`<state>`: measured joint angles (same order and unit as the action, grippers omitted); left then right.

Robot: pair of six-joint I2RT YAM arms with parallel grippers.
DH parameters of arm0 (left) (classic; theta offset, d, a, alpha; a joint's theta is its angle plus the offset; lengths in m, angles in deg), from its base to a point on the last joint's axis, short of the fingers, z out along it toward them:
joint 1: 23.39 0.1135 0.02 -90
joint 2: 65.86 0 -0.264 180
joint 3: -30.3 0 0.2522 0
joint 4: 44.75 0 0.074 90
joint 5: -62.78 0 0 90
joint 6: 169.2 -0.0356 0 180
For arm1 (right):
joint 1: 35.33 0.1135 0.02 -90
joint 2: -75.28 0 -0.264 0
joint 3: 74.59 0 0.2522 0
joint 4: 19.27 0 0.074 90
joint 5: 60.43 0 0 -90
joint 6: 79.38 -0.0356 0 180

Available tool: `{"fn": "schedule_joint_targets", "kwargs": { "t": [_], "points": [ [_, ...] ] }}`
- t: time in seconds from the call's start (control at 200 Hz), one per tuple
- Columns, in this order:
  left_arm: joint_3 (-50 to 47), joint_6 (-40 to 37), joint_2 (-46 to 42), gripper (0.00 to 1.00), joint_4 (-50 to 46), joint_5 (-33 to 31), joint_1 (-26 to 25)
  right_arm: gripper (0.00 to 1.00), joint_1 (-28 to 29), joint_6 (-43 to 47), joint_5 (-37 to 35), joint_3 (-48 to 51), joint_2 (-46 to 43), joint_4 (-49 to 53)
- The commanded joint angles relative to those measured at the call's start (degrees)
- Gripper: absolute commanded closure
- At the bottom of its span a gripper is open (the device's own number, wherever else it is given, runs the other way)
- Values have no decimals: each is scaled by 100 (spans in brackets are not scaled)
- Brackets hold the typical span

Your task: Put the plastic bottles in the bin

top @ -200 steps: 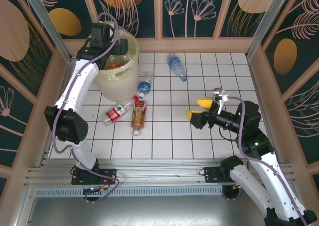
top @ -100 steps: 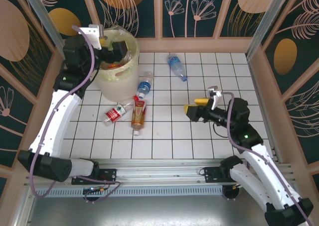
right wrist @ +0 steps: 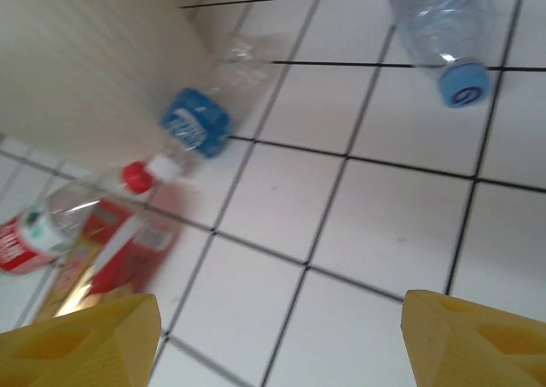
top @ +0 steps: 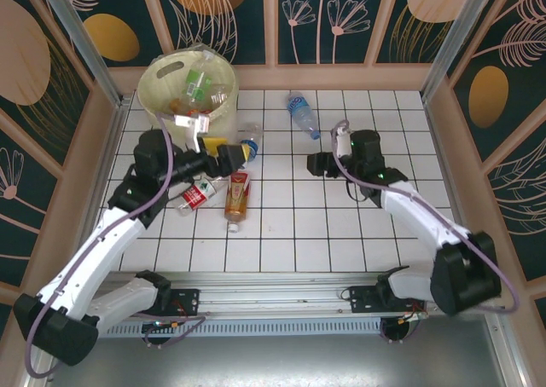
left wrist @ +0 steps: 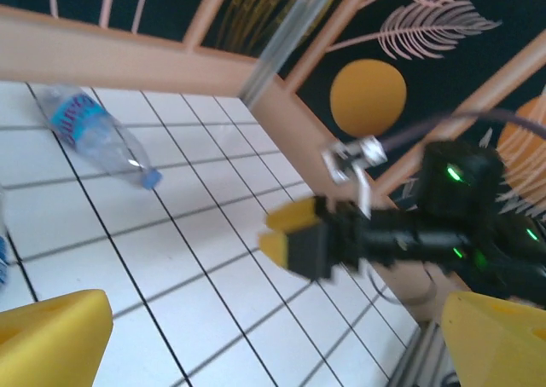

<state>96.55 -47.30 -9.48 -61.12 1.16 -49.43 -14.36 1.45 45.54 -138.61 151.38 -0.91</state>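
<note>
Left claw [top: 232, 153], wide open and empty, hangs just beside the bin [top: 145, 97], over the nearest bottles [top: 237, 195]. Our right claw [top: 317, 164], also open and empty, sits near the blue-capped bottle [top: 301, 114]. Several bottles lie in the bin, and we count four left on the counter [top: 375, 123]. Since half a second ago the left claw has swung off the bin and the right has reached farther and narrowed. Those four have not moved.

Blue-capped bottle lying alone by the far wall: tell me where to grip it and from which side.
Take the bottle across its mid-body, coming down from above, the grip straddling its long axis. It lies flat on the tiles, nothing touching it, and the cap end looks too narrow.
</note>
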Motion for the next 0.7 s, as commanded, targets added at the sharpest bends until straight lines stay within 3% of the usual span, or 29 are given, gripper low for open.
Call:
{"fn": "schedule_joint_targets", "kwargs": {
  "t": [0.0,0.195,0.38,0.485,0.696],
  "points": [
    [-754,766,-280,1,1110,-138,-244,26,-128,656,-478,-604,726,-212],
    [-1874,1308,-303,1,2310,-512,-965,27,-362,1294,-661,-1789,2227,70],
    [-2682,1887,-312,2,3514,-544,-1178,31,-557,1550,-605,-2959,3489,362],
    [-2813,1895,-234,2,3447,-668,-1298,37,-633,1558,-543,-3520,4049,491],
    [-2786,1588,-2,1,3034,-869,-1487,39,-654,1611,-485,-4178,4736,622]
  ]
}}
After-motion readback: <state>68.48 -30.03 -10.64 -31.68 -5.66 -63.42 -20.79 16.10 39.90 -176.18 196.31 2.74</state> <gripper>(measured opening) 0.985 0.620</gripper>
